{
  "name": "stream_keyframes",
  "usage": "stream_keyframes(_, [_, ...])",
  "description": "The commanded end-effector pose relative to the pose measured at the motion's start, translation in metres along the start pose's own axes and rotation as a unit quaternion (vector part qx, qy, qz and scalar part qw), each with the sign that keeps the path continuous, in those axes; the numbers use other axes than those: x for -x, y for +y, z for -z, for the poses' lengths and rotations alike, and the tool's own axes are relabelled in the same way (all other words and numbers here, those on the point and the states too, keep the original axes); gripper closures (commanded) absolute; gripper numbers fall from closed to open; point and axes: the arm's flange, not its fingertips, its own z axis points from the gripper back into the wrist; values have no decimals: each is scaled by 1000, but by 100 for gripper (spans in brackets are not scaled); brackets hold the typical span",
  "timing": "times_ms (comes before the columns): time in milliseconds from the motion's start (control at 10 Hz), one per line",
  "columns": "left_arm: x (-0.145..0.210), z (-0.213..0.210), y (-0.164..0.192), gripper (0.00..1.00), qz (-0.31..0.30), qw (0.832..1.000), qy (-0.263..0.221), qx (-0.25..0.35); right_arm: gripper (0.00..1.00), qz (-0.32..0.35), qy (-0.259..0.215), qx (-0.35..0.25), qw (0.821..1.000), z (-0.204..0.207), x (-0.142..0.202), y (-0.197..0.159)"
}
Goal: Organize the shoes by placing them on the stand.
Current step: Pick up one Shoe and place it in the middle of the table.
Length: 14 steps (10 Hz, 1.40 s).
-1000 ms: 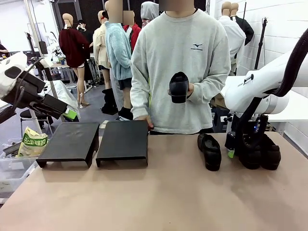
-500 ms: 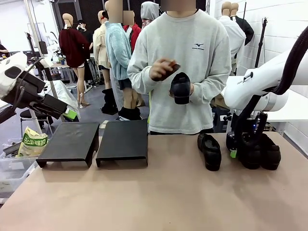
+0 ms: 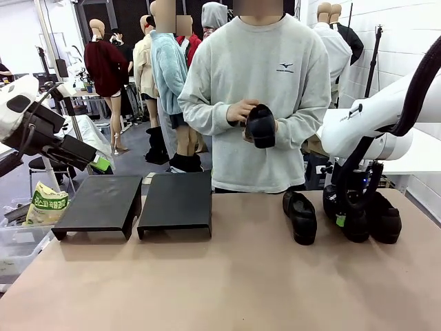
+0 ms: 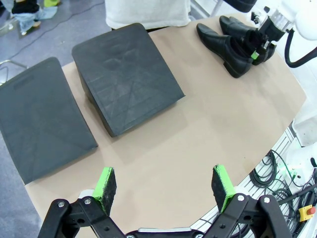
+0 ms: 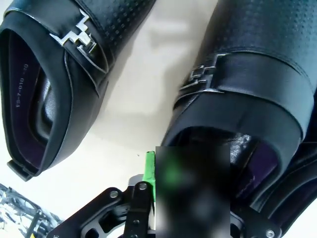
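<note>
**R fingers down at the shoes, L fingers spread**

Front: my right gripper (image 3: 352, 222) is down at the table's right side, on a shoe (image 3: 357, 234). A second shoe (image 3: 387, 219) touches that one on the outer side. My fingers have nearly closed on it. A third shoe (image 3: 301, 216) lies just left, apart. The person (image 3: 255, 83) holds a fourth shoe (image 3: 260, 125) at chest height w/ both hands. The left stand (image 3: 100, 202) and right stand (image 3: 177, 200) sit side by side. My left gripper (image 3: 96, 162) hangs off the table's left edge.

L wrist: my left fingers are spread wide above the table edge, w/ both stands ahead.

R wrist: two buckled shoes side by side. One green pad (image 5: 148, 168) sits just outside the right-hand shoe's heel opening. The rest is blurred.
</note>
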Motion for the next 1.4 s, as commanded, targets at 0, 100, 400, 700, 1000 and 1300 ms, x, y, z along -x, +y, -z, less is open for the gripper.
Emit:
stream_keyframes(0, [1, 0, 2, 0, 2, 1000, 0, 3, 100, 19, 19, -2, 1000, 6, -2, -1])
stream_keyframes(100, [1, 0, 2, 0, 2, 1000, 0, 3, 100, 20, 18, 1, 1000, 5, -2, -2])
stream_keyframes(400, [1, 0, 2, 0, 2, 1000, 0, 3, 100, 47, -35, 36, 998, -31, 10, 4])
stream_keyframes(700, [1, 0, 2, 0, 2, 1000, 0, 3, 100, 100, -97, 36, 990, -101, 52, 26])
stream_keyframes(1000, [1, 0, 2, 0, 2, 1000, 0, 3, 100, 83, -117, 29, 989, -132, 99, 65])
stream_keyframes(1300, [1, 0, 2, 0, 2, 1000, 0, 3, 100, 48, -88, 32, 994, -135, 136, 106])
